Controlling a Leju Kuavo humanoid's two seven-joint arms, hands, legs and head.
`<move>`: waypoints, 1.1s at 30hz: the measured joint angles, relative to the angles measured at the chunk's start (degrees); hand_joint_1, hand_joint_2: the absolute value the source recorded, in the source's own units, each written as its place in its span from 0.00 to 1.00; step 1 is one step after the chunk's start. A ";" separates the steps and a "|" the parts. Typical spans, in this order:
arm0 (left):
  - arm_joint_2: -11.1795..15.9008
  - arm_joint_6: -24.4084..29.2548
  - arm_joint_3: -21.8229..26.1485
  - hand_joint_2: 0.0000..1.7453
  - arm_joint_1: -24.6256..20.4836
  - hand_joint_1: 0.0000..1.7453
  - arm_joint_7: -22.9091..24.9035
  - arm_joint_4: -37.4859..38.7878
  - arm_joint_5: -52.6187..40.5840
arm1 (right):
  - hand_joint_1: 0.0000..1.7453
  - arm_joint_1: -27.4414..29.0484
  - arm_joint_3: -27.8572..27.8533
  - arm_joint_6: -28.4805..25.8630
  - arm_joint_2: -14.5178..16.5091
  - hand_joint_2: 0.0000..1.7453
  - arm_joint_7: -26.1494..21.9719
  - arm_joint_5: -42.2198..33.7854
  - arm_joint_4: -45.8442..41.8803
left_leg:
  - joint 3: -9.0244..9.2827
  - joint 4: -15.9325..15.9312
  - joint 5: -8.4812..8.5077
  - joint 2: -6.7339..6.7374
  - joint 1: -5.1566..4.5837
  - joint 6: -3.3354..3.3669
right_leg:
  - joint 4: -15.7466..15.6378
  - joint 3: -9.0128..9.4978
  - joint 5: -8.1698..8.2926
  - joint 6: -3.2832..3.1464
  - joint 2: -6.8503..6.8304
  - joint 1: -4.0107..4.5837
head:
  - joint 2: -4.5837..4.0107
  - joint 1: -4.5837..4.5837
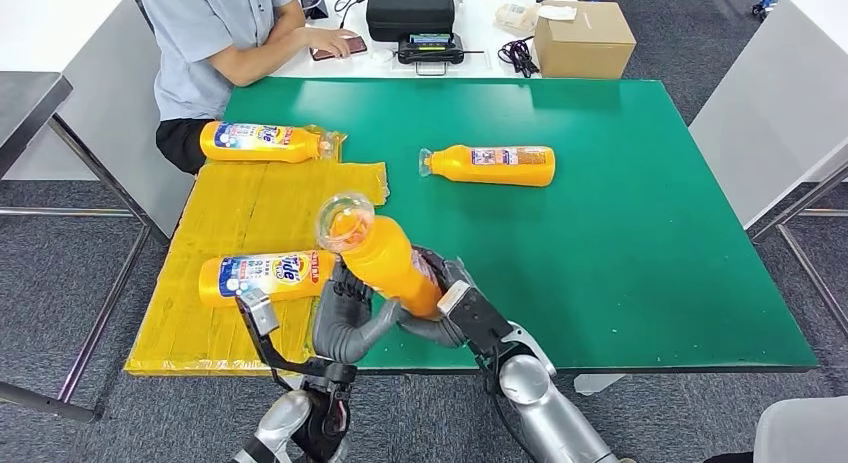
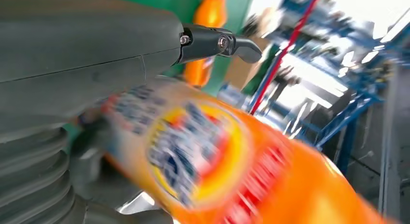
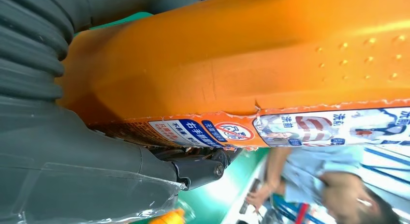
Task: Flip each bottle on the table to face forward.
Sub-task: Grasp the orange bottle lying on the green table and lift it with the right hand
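Head view shows the left robot hand and right robot hand both gripping one orange bottle, lifted off the bench near its front edge, cap end raised. Judgement: this flip is mid-way. Two bottles lie label-up on the yellow mat; a fourth bottle awaits on the green surface. A person sits beyond, on grey carpet.

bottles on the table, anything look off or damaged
No spill or damage shows. The lone bottle on the green mat lies with its small-print back label up, unlike the two on the yellow sheet.
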 joint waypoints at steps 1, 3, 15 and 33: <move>-0.03 1.29 -0.25 1.00 -0.13 0.00 -1.00 -0.08 -1.80 | 1.00 -0.15 0.26 0.01 -0.10 1.00 0.24 0.04 0.48 | -0.01 0.00 0.00 0.00 0.00 0.00 | 0.00 0.00 0.00 0.00 0.00 0.00 | 0.00 0.00; -0.16 3.88 -0.62 1.00 -0.25 0.00 -3.03 -0.34 -5.12 | 1.00 -0.48 0.72 0.02 -0.26 1.00 0.67 0.13 1.35 | -0.01 0.00 0.00 0.00 -0.01 0.00 | 0.00 0.00 0.00 0.00 0.00 -0.01 | 0.00 0.01; -0.98 13.16 -0.99 1.00 -0.59 0.00 -9.81 -2.48 -14.53 | 1.00 -1.77 2.20 0.04 -0.64 1.00 1.64 0.41 4.20 | -0.01 0.00 0.00 0.00 -0.01 0.00 | 0.00 -0.01 0.00 0.00 0.00 0.00 | 0.00 0.01; -0.61 -3.39 -0.61 1.00 -1.08 0.00 1.39 -1.14 -1.33 | 1.00 -2.54 2.35 -0.06 -0.90 1.00 1.62 2.22 5.69 | -0.02 0.00 0.00 0.01 -0.01 0.00 | 0.00 -0.03 0.00 0.00 0.00 0.00 | 0.00 0.01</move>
